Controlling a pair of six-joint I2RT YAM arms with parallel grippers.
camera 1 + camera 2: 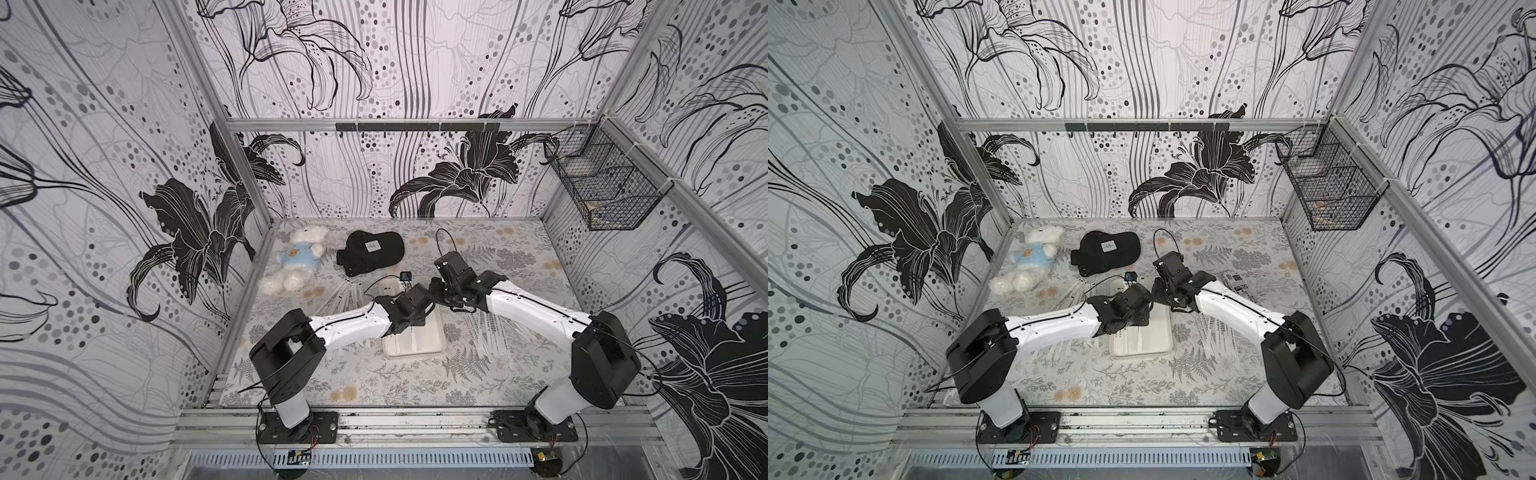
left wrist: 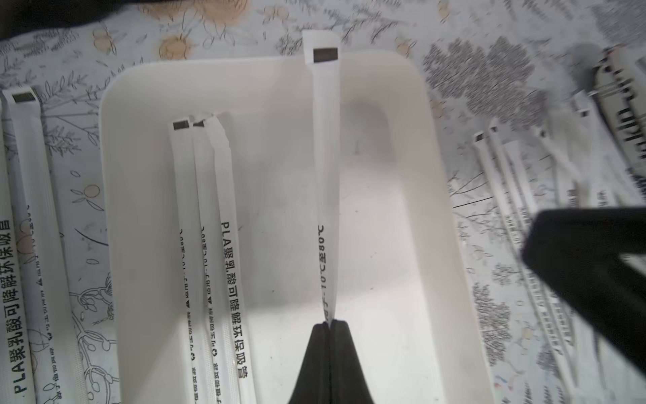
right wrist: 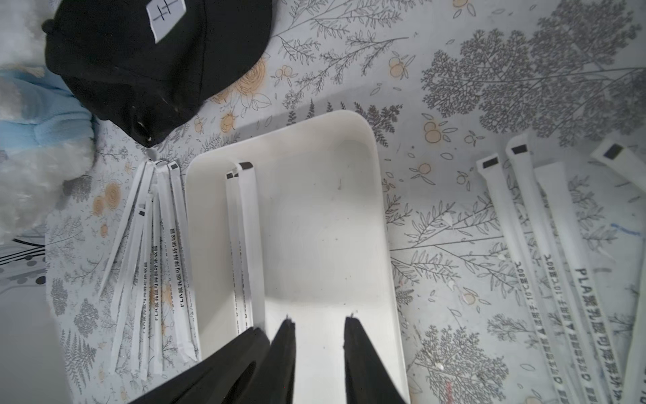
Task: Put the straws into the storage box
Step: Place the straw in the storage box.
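The left gripper (image 2: 330,323) is pinched tight on 1 straw (image 2: 327,140), holding it near its middle above the box (image 2: 115,217). The straw is a flat white paper sleeve, turned partly on edge, with small black print along it and a dark rectangular mark at the far end; that marked end shows just over the box's far rim.

The box is a shallow white tray with rounded corners and a low rim. It lies in the middle of the flower-printed surface (image 3: 454,87) in both top views (image 1: 415,347). 3 more straws (image 2: 201,217) lie flat inside it, side by side, marked ends together, nearer 1 long wall.

The right gripper (image 3: 320,320) hangs over the bare part of the box floor, jaws a narrow gap apart with nothing between them.

Loose straws lie on the surface on both long sides of the box: a fanned pile (image 3: 150,252) toward the cap (image 3: 140,70) and teddy bear (image 1: 297,257), and a looser row (image 3: 524,227) on the other side.
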